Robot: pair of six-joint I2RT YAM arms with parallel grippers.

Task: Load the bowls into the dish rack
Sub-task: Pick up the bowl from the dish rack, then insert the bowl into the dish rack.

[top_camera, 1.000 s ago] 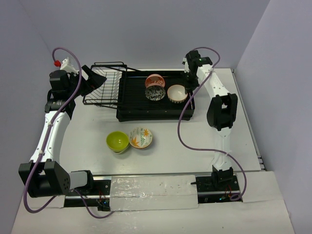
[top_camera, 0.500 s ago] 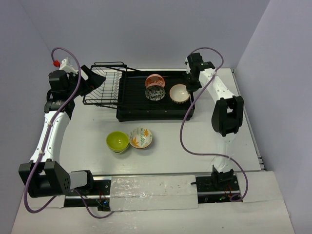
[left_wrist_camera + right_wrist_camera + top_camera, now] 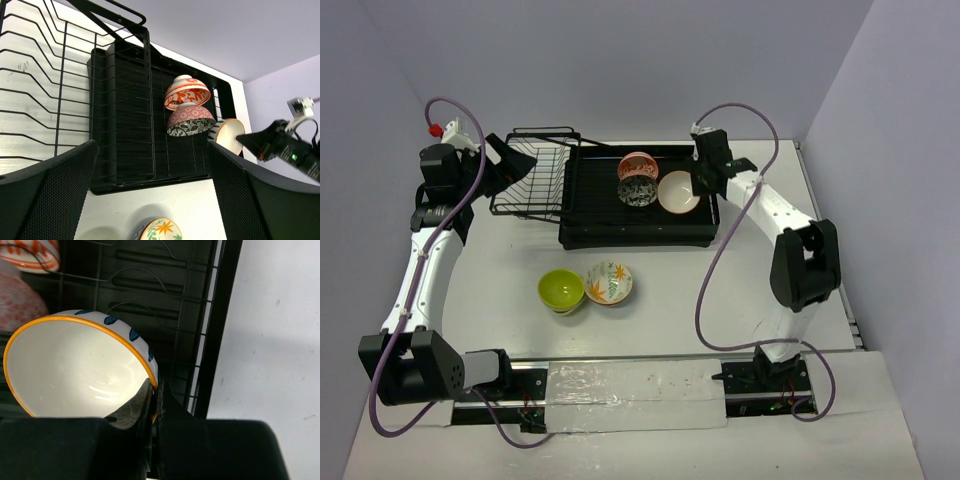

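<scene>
now | white table (image 3: 660, 320), lilac walls (image 3: 620, 60) | left gripper (image 3: 516, 163) agape, empty | right gripper (image 3: 152, 390) pinching bowl (image 3: 75, 365) rim

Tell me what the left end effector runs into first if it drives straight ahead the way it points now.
Most likely the wire basket on the dish rack: its wires sit just ahead of the open left end effector. The slatted tray lies beyond it. Depth is hard to judge from these views.
</scene>
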